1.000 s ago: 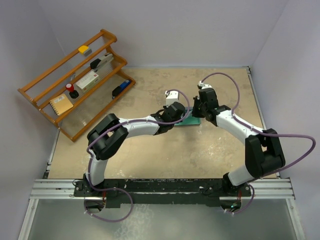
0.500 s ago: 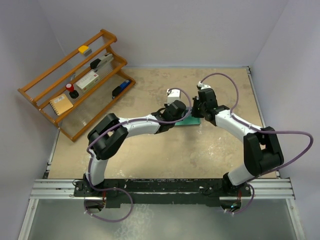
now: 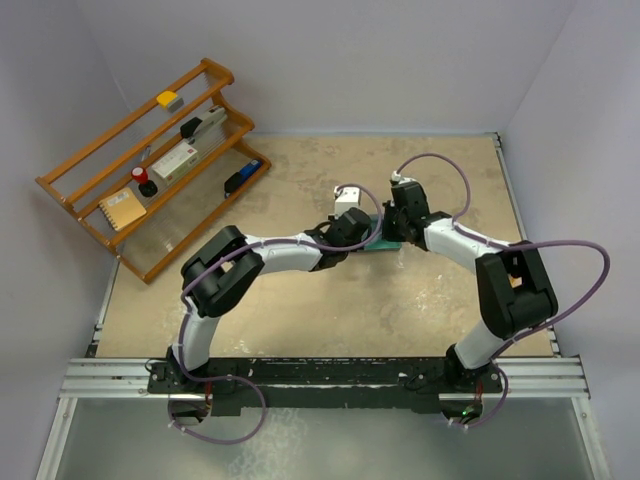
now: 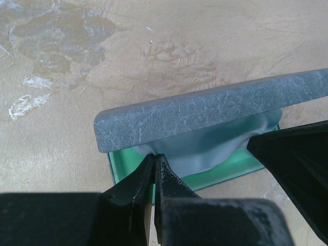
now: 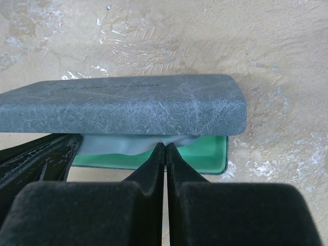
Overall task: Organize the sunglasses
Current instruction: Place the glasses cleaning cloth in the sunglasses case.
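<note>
A sunglasses case with a grey lid [image 4: 205, 115] and a green inside [image 4: 225, 171] lies mid-table [image 3: 379, 246], its lid raised. It also shows in the right wrist view [image 5: 123, 102]. A pale blue cloth [image 4: 205, 148] bulges out from under the lid [image 5: 113, 145]. My left gripper [image 4: 154, 156] is shut, its tips pressed against the cloth at the case's left corner [image 3: 366, 232]. My right gripper [image 5: 165, 146] is shut, its tips against the cloth from the other side [image 3: 393, 232]. No sunglasses are visible; the lid and cloth hide the inside.
A wooden tiered rack [image 3: 150, 165] stands at the far left with a yellow item, a stapler, a white box, a notebook and small items. Walls close the table on three sides. The two wrists crowd the case.
Both grippers have moved slightly lower at the case; the right arm has shifted left and its elbow has folded in. The case has stayed in place.
</note>
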Available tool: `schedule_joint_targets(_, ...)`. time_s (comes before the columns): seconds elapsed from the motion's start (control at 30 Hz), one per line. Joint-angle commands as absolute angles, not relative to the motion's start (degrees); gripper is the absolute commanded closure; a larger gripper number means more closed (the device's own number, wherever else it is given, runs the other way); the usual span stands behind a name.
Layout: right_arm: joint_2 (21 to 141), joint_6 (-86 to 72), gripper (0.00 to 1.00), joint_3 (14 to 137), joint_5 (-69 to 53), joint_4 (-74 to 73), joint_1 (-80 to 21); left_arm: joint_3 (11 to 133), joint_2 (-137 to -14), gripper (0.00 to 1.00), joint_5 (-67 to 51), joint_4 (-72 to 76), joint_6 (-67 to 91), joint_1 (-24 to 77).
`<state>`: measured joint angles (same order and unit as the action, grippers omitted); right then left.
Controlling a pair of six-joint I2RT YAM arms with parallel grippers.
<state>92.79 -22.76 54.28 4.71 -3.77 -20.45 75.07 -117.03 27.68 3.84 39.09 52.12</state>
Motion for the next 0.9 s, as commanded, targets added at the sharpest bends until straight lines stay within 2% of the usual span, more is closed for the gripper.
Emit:
schedule_joint_targets(0.0, 93.44, -22.94, 1.0, 54.59, 4.33, -2.87, -19.95, 74.3, -116.46, 1.0, 26.97, 6.78, 40.57, 51.68)
schedule_joint_targets(0.87, 95.91, -22.86, 1.0, 56.83, 6.82, -7.1, -19.29, 71.76, -115.44, 1.0, 24.96, 7.82, 42.67, 51.77)
